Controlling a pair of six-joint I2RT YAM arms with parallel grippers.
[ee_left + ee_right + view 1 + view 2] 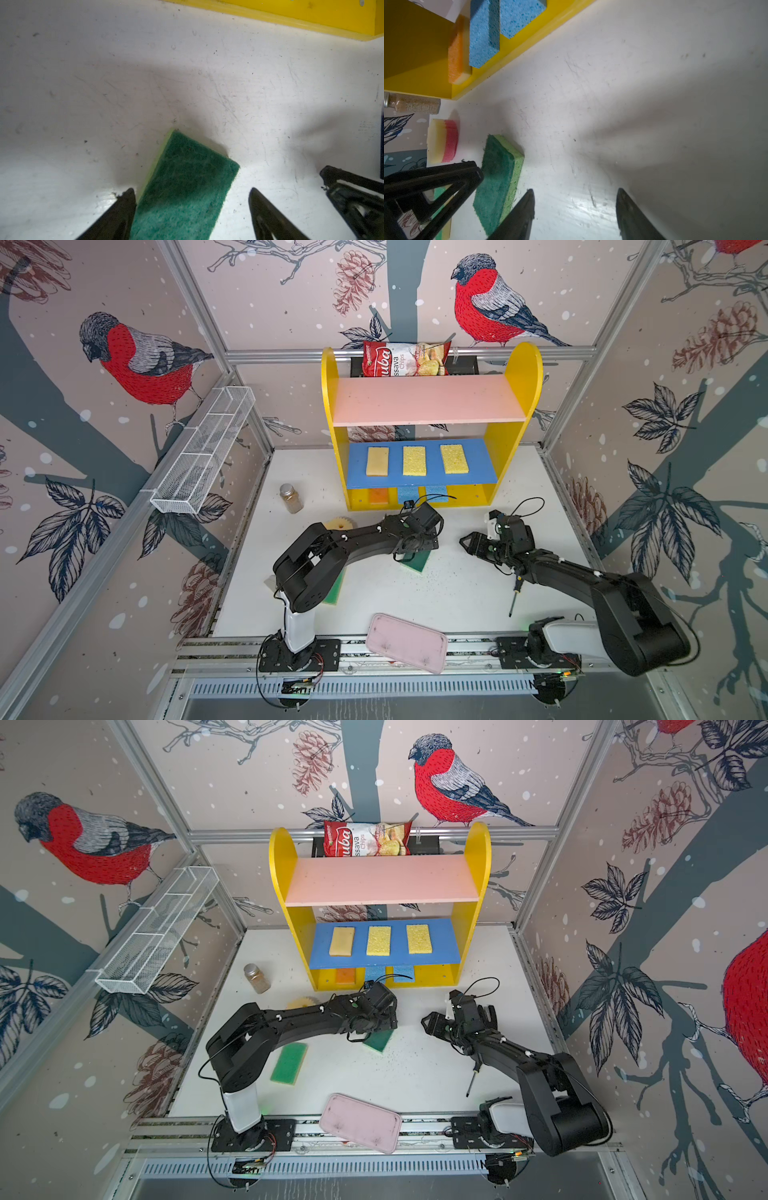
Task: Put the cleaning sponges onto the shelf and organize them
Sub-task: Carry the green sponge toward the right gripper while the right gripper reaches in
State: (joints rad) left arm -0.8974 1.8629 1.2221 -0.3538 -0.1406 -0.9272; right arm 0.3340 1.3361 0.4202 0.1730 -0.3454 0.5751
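Left gripper [191, 190] hangs low over a green sponge [193, 158] lying on the table [83, 83] in front of the shelf [515, 369], jaws spread wide. The sponge lies skewed between them: one finger touches its long edge, the other stands apart. Closing now would likely twist it or catch only a corner, so the soft foam could slip out during the lift. Right gripper [575, 190], also spread and empty, sits just beside and could get bumped.
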